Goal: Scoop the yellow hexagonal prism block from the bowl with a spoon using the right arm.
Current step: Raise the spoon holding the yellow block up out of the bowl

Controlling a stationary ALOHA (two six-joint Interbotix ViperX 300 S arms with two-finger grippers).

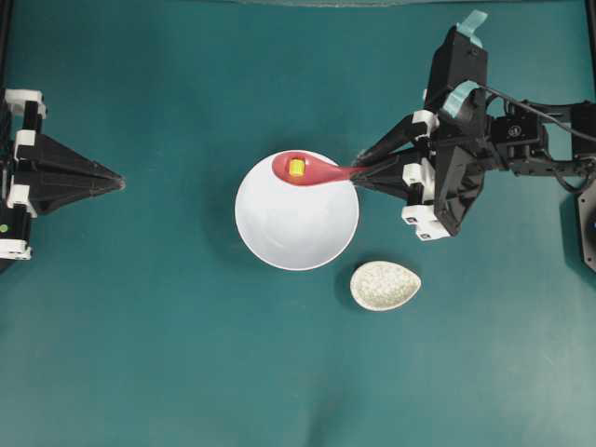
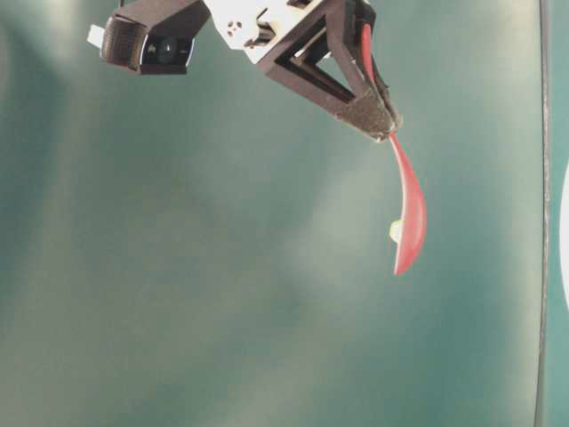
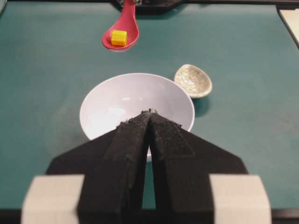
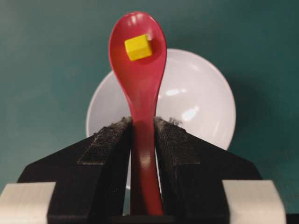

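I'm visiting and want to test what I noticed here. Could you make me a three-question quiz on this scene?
1. True or false: the yellow block lies in the spoon.
2. What grips the spoon's handle? A) left gripper B) right gripper
3. What sits beside the white bowl?

Key: 1 true. 2 B. 3 A small speckled dish.

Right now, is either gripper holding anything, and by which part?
The right gripper clamps the spoon by its handle, with the yellow block in its bowl. The left gripper is shut, holding nothing.
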